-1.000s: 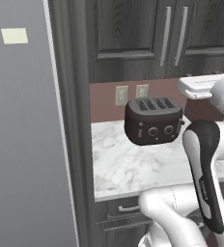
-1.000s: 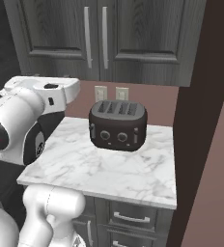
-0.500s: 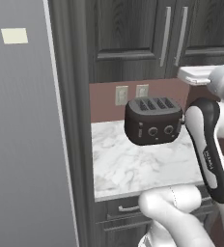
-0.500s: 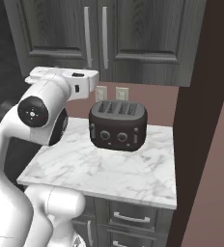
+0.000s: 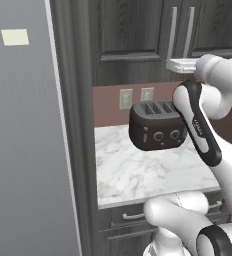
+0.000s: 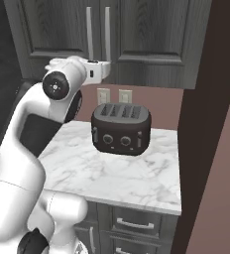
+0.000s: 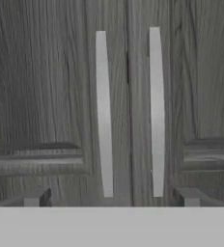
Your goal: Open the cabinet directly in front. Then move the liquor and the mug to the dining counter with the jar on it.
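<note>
The dark grey wood-grain cabinet [image 7: 46,96] has both doors closed, seen too in the base views [image 5: 133,30] [image 6: 146,30]. Two long silver bar handles [image 7: 103,111] [image 7: 156,111] flank the centre seam. My gripper [image 7: 111,200] is open and empty, fingertips [image 7: 36,198] spread wide just below the handles' lower ends, facing the doors. The hand [image 5: 174,65] [image 6: 107,69] is raised at the level of the doors' bottom edge, close in front of it. The liquor, mug, jar and dining counter are out of view.
A black toaster [image 5: 155,125] [image 6: 121,128] stands on the small marble counter [image 5: 133,175] under the cabinet, below my forearm. A tall grey panel [image 5: 23,150] walls the left side; a dark wall [image 6: 211,124] closes the right. Base drawers [image 6: 137,225] lie beneath.
The arm has swung upward. The hand climbed from beside the toaster to the bottom of the cabinet doors, near the handles.
</note>
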